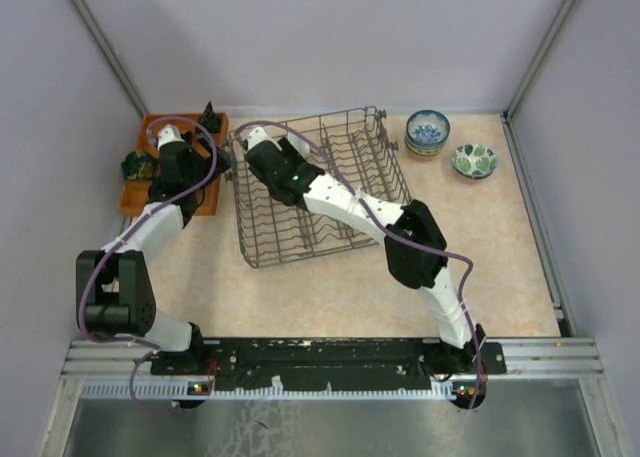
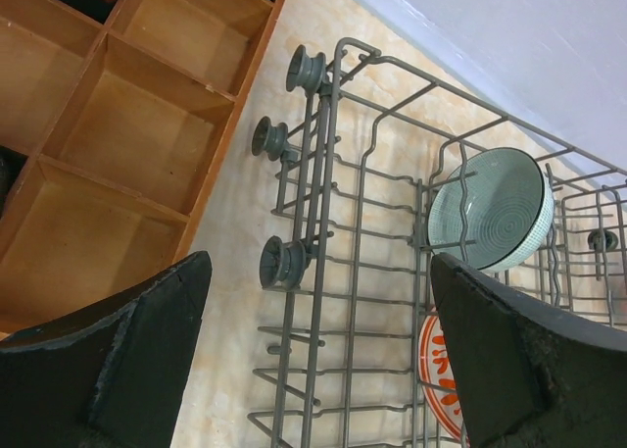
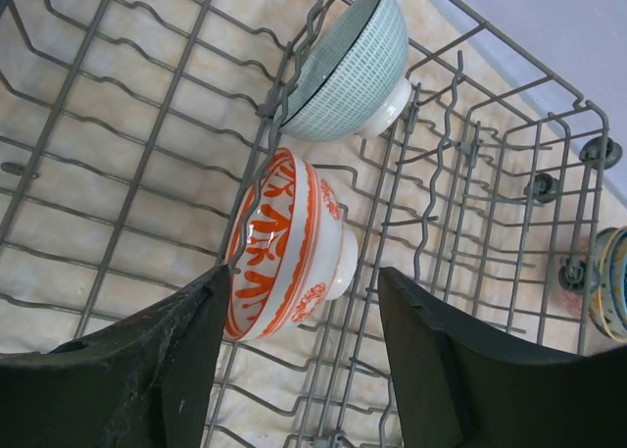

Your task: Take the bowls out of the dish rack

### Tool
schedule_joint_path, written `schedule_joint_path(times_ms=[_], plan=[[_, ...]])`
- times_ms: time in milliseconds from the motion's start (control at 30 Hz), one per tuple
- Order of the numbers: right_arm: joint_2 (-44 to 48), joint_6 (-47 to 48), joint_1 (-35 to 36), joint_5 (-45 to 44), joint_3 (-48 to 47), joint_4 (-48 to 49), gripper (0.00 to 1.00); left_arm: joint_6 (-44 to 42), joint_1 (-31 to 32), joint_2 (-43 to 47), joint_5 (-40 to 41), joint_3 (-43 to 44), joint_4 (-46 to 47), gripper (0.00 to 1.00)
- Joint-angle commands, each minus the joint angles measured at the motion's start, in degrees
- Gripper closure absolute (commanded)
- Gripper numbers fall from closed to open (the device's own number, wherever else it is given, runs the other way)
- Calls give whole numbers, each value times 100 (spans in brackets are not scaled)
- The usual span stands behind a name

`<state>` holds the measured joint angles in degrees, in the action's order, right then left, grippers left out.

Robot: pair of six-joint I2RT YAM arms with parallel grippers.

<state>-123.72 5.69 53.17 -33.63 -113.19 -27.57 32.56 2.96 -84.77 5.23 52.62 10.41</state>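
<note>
**Right arm poised over the red-and-white bowl**

The right gripper (image 3: 302, 296) hung inside the rack (image 1: 290, 242) with its fingers apart and nothing between them. They sat just over the red-and-white bowl (image 3: 284, 242), which stood on edge among the tines. The left-hand finger looked close to the bowl's rim, though I could not tell whether it touched. Just behind it the pale green bowl (image 3: 348, 71) leaned on edge in the same way.

To take the bowl cleanly, the fingers should probably come down astride the upper rim, one inside the hollow and one on the outer wall. They should close only once both are clear of the wires. A glazed wall is likely to be slippery, so a deep bite seems safer than a pinch at the lip. The lift should go straight up along the tines before any swing to the side.

The left gripper (image 2: 318, 301) was also spread wide and empty, over the rack's edge beside the tray (image 2: 137, 134).

Two bowls showed in the rack. On the table (image 1: 350, 297) to the far right were a blue-and-white bowl (image 1: 428, 130), sitting on a stack I could not count, and one green-patterned bowl (image 1: 474, 160). At least three dark objects (image 1: 136, 165) lay on the tray.
</note>
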Motion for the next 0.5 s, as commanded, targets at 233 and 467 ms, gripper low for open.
schedule_joint_path(times_ms=[233,467], plan=[[-646,753,396,-1557,-618,341,40,225,-245,-103,-453,-15,233,1],[-1051,1248,436,-2301,-670,816,43,234,-268,-112,-487,-9,259,1]])
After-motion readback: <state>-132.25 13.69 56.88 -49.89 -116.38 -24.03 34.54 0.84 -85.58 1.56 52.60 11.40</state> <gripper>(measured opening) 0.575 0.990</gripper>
